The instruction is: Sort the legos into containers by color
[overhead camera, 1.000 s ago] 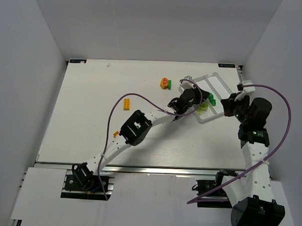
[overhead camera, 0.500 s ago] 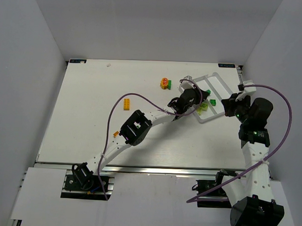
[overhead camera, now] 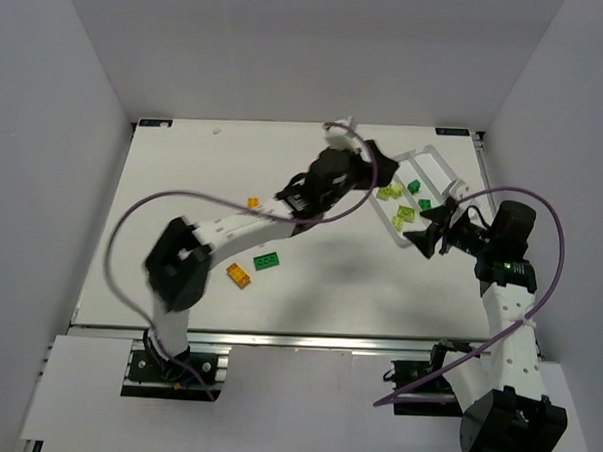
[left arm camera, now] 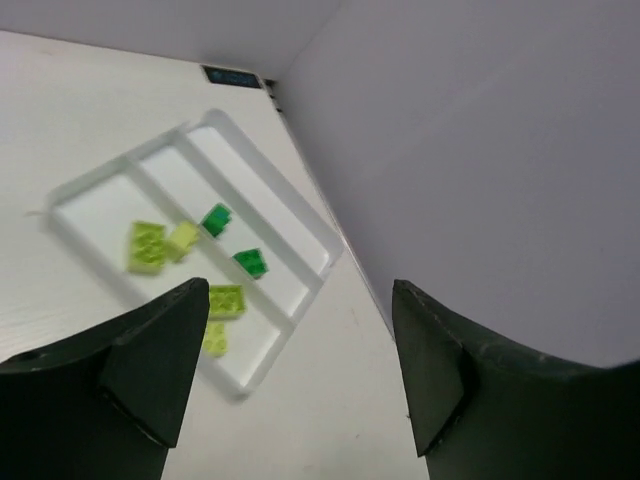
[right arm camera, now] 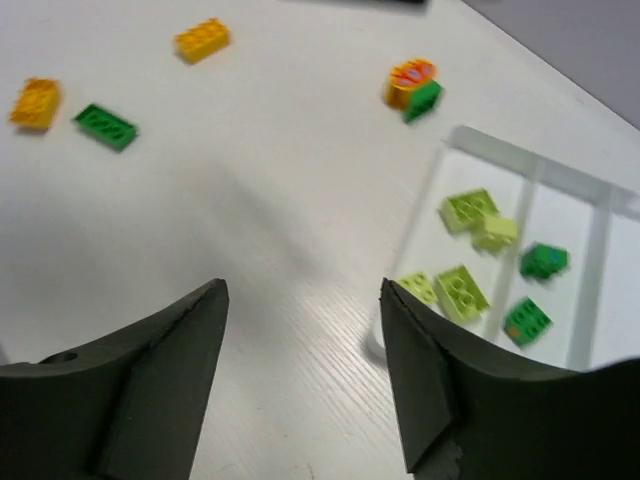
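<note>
The clear three-compartment tray (overhead camera: 440, 157) sits at the back right. It holds several lime legos (overhead camera: 403, 211) in one lane and two dark green legos (overhead camera: 414, 187) in the middle lane. An orange brick (overhead camera: 253, 202), a green brick (overhead camera: 268, 262) and another orange brick (overhead camera: 238, 274) lie loose on the table. In the right wrist view a round orange-and-red piece (right arm camera: 410, 76) lies left of the tray (right arm camera: 480, 140) with a green brick (right arm camera: 426, 97) against it. My left gripper (overhead camera: 381, 166) hangs open above the tray's left end. My right gripper (overhead camera: 429, 228) is open by the tray's near corner. Both are empty.
White side walls stand close to the table on the left and right. The left arm's purple cable (overhead camera: 142, 204) loops over the table's left half. The right wall rises just beyond the tray (left arm camera: 290, 205) in the left wrist view.
Both grippers have gone from shut to open. The left arm has lifted and swung up over the tray's left end. The right gripper has drawn back toward the tray's near corner.
</note>
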You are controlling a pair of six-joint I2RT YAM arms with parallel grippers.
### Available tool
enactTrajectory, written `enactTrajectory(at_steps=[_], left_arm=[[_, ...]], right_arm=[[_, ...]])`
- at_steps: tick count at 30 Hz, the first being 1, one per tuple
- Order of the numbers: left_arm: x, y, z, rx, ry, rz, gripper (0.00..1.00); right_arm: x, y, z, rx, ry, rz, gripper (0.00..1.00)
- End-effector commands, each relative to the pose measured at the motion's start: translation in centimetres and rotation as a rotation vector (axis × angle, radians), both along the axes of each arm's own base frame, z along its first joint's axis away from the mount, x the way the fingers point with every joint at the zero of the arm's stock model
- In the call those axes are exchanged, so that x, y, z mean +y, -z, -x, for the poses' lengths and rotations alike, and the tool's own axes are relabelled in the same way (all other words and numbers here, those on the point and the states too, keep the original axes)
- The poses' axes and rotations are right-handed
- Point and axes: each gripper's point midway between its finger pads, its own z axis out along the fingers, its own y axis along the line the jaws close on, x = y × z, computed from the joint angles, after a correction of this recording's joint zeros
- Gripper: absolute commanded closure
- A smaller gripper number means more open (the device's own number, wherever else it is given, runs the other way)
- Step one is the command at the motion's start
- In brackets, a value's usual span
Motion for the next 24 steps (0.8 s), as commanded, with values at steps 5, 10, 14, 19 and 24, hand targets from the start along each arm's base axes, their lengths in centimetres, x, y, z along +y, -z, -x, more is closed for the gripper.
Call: enactTrajectory(at_steps=[5,10,14,19,24], left_arm=[[20.7,-0.9,6.0,0.044,-0.284,-0.397,0.09],[31.3,0.0,13.1,0.009,-0.355,-0.577,0.03],[36.5,0.5,17.3,-0.061,-0.396,-0.556,0.02],[39.2,-0.6,19.9,-0.156,-0.439,-0.427,0.02],[40.5,-1.2,20.3,-0.163,-0.485,-0.399,0.02]], right_arm=[[5.6,0.1,5.7,-0.154,-0.45,0.022,0.23],[9.8,3.8,7.3,-0.234,-0.683,0.206,0.12],[14.0,8.5,7.0,-0.217,-0.822,0.414,0.11],[20.3,11.7,6.3,-0.141,-0.961,0.508,0.11],[26.2,12.8,4.0,-0.067,-0.935,0.545,0.11]])
